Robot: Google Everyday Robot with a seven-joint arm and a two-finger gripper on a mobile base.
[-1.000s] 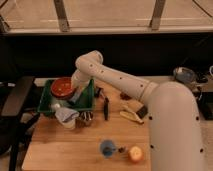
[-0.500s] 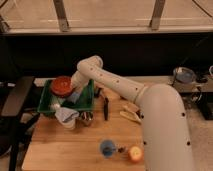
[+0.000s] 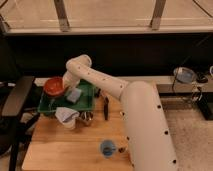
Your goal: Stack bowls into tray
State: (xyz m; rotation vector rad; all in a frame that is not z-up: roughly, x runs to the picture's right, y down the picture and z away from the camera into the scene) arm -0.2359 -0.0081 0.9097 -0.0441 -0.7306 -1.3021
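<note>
Shifting left, end effector [image 3: 61, 89] holds orange bowl [image 3: 53, 85] over tray [image 3: 89, 104].

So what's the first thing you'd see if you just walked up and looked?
The big white robot arm, sweeping from the bottom right up and over the wooden table. Its jaws reach down at the orange-red bowl, which sits at the left end of the green tray. Nearer the front, a small blue cup stands beside a small dark object.
</note>
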